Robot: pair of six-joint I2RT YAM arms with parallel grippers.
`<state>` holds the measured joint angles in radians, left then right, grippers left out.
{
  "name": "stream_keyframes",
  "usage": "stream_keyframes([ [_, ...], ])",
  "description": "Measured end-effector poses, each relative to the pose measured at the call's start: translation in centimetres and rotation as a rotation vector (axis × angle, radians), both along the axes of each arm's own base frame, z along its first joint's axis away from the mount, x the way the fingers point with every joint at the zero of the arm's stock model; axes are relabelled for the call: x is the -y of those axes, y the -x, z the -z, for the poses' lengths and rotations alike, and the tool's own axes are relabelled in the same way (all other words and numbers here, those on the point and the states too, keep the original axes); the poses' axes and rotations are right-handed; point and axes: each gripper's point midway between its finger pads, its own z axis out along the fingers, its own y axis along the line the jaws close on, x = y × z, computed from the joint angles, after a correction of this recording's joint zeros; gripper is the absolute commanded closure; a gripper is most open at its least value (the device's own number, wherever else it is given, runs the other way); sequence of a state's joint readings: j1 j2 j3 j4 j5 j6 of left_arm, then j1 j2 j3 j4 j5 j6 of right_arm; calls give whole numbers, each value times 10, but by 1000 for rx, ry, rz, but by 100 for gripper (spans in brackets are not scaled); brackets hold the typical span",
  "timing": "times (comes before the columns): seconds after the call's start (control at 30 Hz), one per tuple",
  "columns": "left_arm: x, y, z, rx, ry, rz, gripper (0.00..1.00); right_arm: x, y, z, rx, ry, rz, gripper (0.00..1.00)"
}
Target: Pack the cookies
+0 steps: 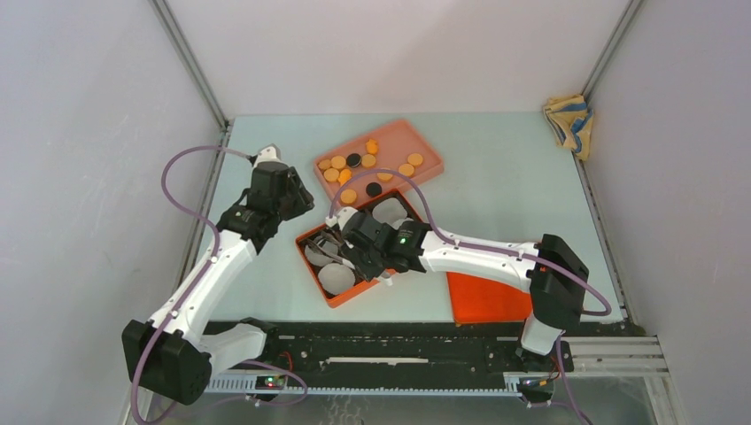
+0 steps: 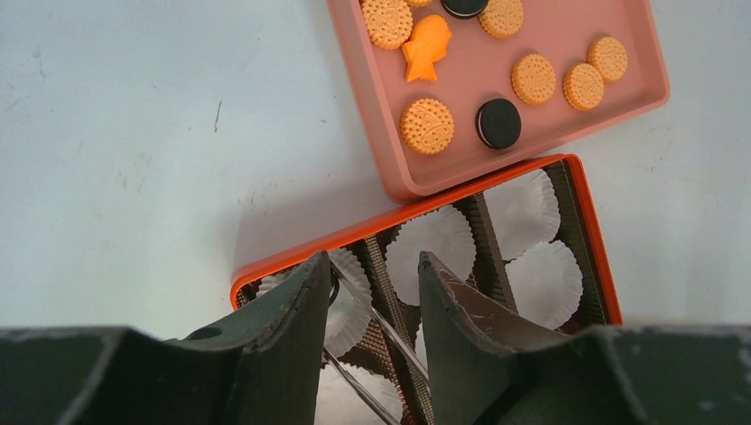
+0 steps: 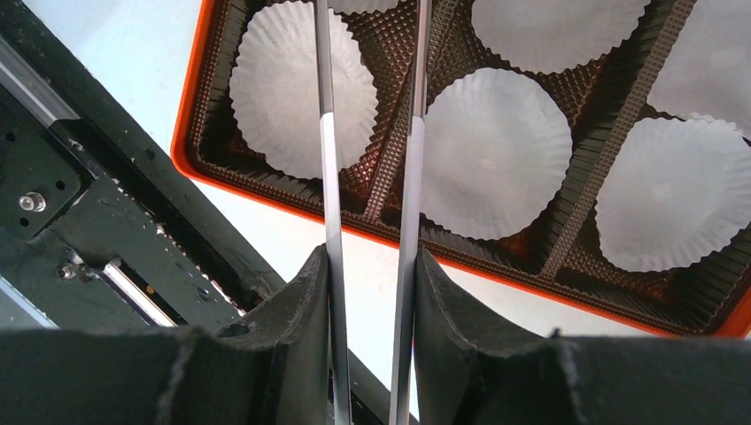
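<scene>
My left gripper (image 2: 374, 264) hangs over the table (image 1: 496, 177), just left of the box. Its jaws stand apart and there is nothing between them, so it is released.

To the right of it is the pink tray (image 2: 478, 71), and all the cookies (image 2: 427, 126) lie inside it. In the top view I count twelve, as far as I can see: eight round orange ones, two black ones (image 2: 499, 123) and two bright orange shaped ones (image 2: 425, 49). The tray corner touches the far edge of the orange box (image 2: 354, 241).

The box has a dark ribbed insert with white paper cups (image 3: 496, 150). I see at least five of them in the right wrist view, and some are cut by the picture edge.

My right gripper (image 3: 370, 258) is above the near side of the box. It is clenched on a pair of metal tongs (image 3: 326, 159) – the two blades run between the fingers and reach out over the cups, with a small gap between them. I cannot tell if the tips touch anything.

Further right an orange lid (image 1: 483, 301) lies flat beside the right arm, and one folded cloth (image 1: 567, 124) sits in the far right corner.
</scene>
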<state>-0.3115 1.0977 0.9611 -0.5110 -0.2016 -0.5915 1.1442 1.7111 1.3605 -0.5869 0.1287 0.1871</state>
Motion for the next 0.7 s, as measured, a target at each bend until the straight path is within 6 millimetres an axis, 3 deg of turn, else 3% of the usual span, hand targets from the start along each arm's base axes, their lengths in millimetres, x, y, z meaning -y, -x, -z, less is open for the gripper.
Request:
stream_keyframes([
  [0.2,2,-1,-1,5,7,7,53,6,2,1,3,26,5,72],
  [0.33,6,0,-1,2,22,24,53,10,5,-2,3,36,3,59],
  [0.7,10,1,-2,-1,37,45,52,14,5,-8,10,41,9,58],
])
